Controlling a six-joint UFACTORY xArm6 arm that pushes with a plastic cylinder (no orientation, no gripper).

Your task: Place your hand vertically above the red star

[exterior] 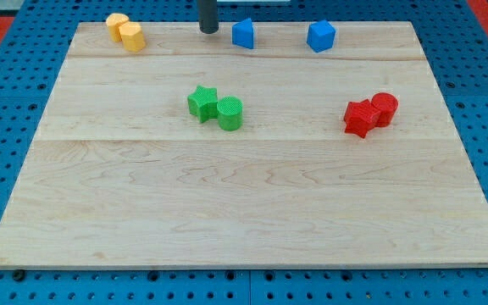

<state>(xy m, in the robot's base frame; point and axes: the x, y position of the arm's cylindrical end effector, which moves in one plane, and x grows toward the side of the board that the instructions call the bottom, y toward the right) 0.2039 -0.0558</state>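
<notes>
The red star [360,117] lies on the wooden board at the view's right, touching a red cylinder [385,108] on its right. My tip [208,31] is at the view's top edge of the board, left of centre, far up and left of the red star. It stands just left of a blue block [243,34] and touches no block.
A second blue block [321,36] sits at the top right. Two yellow blocks [125,31] touch each other at the top left. A green star [202,102] and a green cylinder [230,113] touch near the middle. The board [244,212] rests on a blue pegboard.
</notes>
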